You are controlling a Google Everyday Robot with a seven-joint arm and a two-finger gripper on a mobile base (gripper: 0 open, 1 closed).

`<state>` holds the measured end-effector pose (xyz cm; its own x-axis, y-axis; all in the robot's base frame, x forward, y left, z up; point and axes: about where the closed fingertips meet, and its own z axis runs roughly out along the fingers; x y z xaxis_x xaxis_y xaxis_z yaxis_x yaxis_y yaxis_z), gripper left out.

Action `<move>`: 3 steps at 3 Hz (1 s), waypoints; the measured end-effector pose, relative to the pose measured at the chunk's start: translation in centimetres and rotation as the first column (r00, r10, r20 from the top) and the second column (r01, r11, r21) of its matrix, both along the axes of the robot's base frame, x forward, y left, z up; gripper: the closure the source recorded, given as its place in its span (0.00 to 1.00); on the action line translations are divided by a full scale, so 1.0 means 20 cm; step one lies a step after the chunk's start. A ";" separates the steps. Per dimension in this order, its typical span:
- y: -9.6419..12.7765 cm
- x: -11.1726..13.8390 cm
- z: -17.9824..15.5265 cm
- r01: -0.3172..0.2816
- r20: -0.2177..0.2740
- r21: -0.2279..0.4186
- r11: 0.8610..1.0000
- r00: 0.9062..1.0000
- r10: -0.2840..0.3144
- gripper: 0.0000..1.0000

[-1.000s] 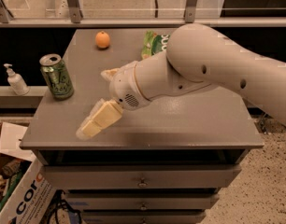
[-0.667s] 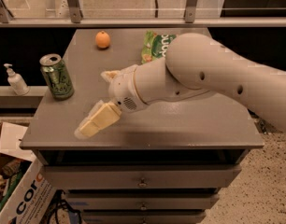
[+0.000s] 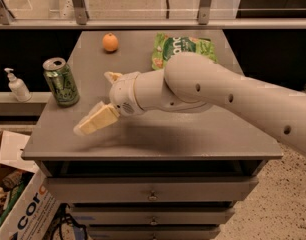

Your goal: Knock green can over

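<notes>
On the table (image 3: 193,134), near its left edge, the can (image 3: 61,82) is stood upright. Just right of it, apart, the gripper (image 3: 95,103) is held, fingers spread, nothing pinched. Further back are listed an orange (image 3: 110,42) and a bag (image 3: 183,49).
</notes>
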<state>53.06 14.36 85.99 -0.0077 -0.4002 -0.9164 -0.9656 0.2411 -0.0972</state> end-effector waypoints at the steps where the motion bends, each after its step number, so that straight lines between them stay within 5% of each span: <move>1: 0.10 0.16 0.02 0.041 0.026 0.076 0.996 0.999 -0.043 0.00; 3: 0.22 0.33 0.07 0.074 0.057 0.156 0.985 0.995 -0.084 0.00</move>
